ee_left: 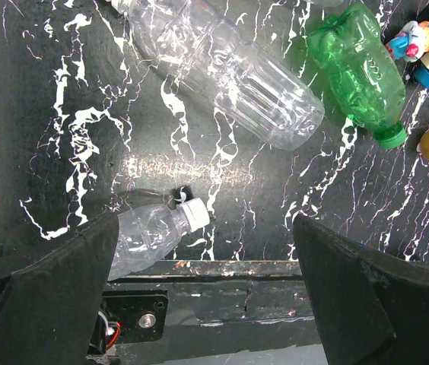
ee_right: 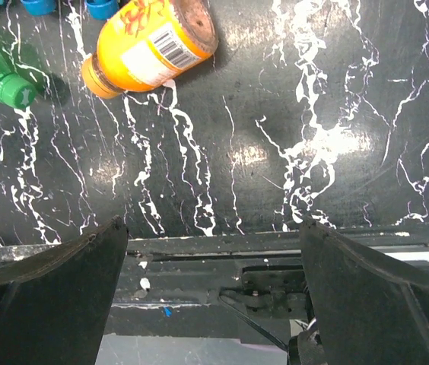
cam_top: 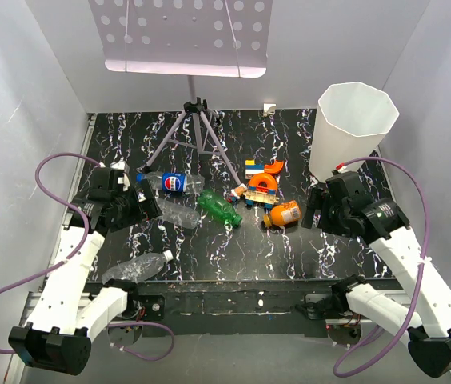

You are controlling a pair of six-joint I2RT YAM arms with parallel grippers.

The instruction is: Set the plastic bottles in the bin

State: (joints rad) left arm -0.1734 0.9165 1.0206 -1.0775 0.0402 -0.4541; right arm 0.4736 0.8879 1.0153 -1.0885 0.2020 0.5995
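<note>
**Five bottles lie flat; both grippers gape wide and hold nothing**

Top view: the tall white translucent faceted bin (cam_top: 357,128) stands upright at the upper right, mouth up. The clear bottle with the blue Pepsi label (cam_top: 173,182) lies centre-left, its long axis roughly left-right. The green plastic bottle (cam_top: 219,208) slants down to the right. The small orange bottle (cam_top: 283,214) lies near the right gripper (cam_top: 315,206). A crumpled clear unlabelled bottle (cam_top: 179,211) lies just beside the left gripper (cam_top: 147,210). A second clear bottle (cam_top: 137,266) lies at the lower left, by the table's edge. The jaws are hard to read here.

Left wrist view: the left gripper (ee_left: 207,293) is spread wide. The second clear bottle (ee_left: 150,236) points its white cap up-right, its body partly hidden behind the left-hand finger. The crumpled clear bottle (ee_left: 230,72) runs from upper left to lower right, cut off at the top. The green bottle's (ee_left: 355,65) cap points lower right.

Right wrist view: the right gripper (ee_right: 214,293) is spread wide. The orange bottle (ee_right: 154,46) lies at the upper left, cap lower left and base upper right, well apart from the fingers.
</note>
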